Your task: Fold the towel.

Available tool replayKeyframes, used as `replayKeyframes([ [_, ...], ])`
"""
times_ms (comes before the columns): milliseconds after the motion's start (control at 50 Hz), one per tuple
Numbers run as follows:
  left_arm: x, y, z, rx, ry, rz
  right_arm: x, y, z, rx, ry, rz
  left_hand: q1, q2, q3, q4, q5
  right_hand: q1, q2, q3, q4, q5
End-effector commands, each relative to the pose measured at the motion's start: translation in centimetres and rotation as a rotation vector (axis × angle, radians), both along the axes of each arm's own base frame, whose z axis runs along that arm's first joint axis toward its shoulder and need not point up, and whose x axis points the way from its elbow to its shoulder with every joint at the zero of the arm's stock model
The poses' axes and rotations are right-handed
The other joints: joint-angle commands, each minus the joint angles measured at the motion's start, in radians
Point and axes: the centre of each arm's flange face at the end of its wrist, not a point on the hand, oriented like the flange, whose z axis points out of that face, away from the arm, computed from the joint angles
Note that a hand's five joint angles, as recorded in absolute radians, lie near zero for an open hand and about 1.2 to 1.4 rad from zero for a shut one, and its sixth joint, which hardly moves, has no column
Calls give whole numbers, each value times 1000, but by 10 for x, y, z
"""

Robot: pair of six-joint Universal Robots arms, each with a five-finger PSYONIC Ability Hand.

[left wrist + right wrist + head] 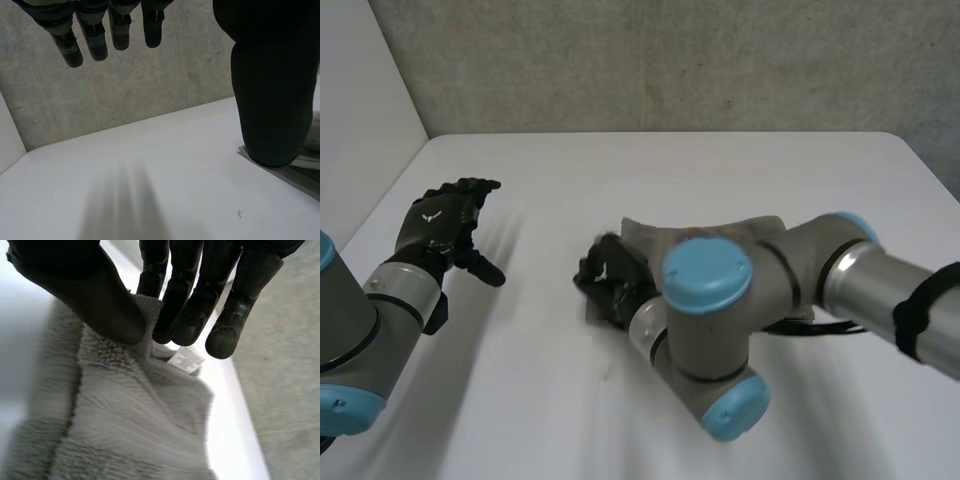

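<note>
Grey, fluffy terry towel (712, 230) lies rumpled near the middle of the white worktop (620, 165), partly under the right arm (800, 270). It has a ribbed band and a small label (186, 360). The right hand (610, 282), at the towel's 9 o'clock edge, pinches a raised fold between thumb and fingers (187, 315). The left hand (445, 222), well apart at the worktop's 9 o'clock, hovers with straight fingers and holds nothing.

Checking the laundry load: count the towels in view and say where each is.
1. The towel lies near the table's middle, partly under the right arm, its edge pinched by the right hand. Another could be hidden beneath that arm.
</note>
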Motion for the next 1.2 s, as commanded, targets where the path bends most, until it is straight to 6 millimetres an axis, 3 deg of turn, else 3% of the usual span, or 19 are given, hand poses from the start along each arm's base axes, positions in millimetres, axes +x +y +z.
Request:
replayKeyframes([
  [20, 0, 0, -1, 2, 0, 0, -10, 8, 6, 75, -34, -4, 0, 9, 10, 9, -34, 84, 69, 57, 55, 65],
  [60, -1, 1, 0, 0, -1, -4, -13, 11, 11, 84, -43, -1, 0, 9, 10, 9, -34, 84, 69, 57, 55, 65],
  [80, -1, 1, 0, 0, -1, -4, -16, 13, 14, 92, -47, 6, 0, 9, 10, 9, -34, -464, -479, -491, -493, -483],
  [100, -1, 1, -1, 1, -2, -5, -16, 13, 14, 92, -47, 6, 0, 9, 10, 9, -34, -470, -485, -497, -499, -489],
  [120, -2, 2, -1, 1, -2, -7, -20, 16, 17, 101, -45, 9, 0, 9, 10, 9, -34, -1115, -1130, -1142, -1144, -1134],
  [140, -2, 2, -1, 1, -2, -7, -25, 21, 20, 106, -43, 7, 0, 9, 10, 9, -34, -1138, -1153, -1165, -1166, -1157],
  [200, -3, 3, -1, 3, -2, -10, -32, 21, 27, 108, -53, -4, 0, 9, 10, 9, -34, -1138, -1153, -1165, -1166, -1157],
  [300, -2, 3, -2, 4, -2, -10, -94, -31, 45, 189, -146, -245, 0, 9, 10, 9, -34, -1138, -1153, -1165, -1166, -1157],
  [360, -3, 3, -2, 0, -1, -10, -110, -42, 45, 225, -173, -307, 0, 9, 10, 9, -34, -1138, -1153, -1165, -1166, -1157],
  [460, -3, 3, -3, 1, -2, -13, -173, -79, 22, 341, -190, -535, 0, 9, 10, 9, -34, -1138, -1153, -1165, -1166, -1157],
  [580, -4, 4, -4, 4, -2, -14, -200, -89, 2, 373, -152, -621, 0, 9, 10, 9, -34, -1118, -1134, -1145, -1147, -1138],
  [660, -7, 7, -4, 3, -2, -25, -209, -98, -7, 363, -132, -637, 0, 9, 10, 9, -34, -402, -417, -429, -431, -421],
  [680, -7, 7, -4, 3, -2, -25, -209, -100, -6, 350, -129, -634, 0, 9, 10, 9, -34, -50, -66, -77, -79, -70],
  [720, -7, 7, -4, 3, -2, -25, -209, -103, -3, 328, -133, -631, 0, 9, 10, 9, -34, 83, 68, 56, 54, 64],
  [860, -9, 9, -3, 0, 4, -29, -186, -113, 28, 205, -176, -548, 0, 9, 10, 9, -34, 84, 69, 57, 55, 65],
  [900, -11, 10, 0, -8, 6, -35, -136, -89, 41, 159, -185, -360, 0, 9, 10, 9, -34, 84, 69, 57, 55, 65],
  [960, -11, 10, 2, -14, 7, -35, -87, -62, 38, 136, -159, -179, 0, 9, 10, 9, -34, 84, 69, 57, 55, 65],
  [1060, -19, 14, 19, -68, 22, -61, -43, -27, 20, 86, -29, 22, 0, 9, 10, 9, -34, 84, 69, 57, 55, 65],
  [1200, -26, 10, 47, -149, 49, -75, -14, -2, -5, 108, 108, 131, 0, 9, 10, 9, -34, 84, 69, 57, 55, 65],
])
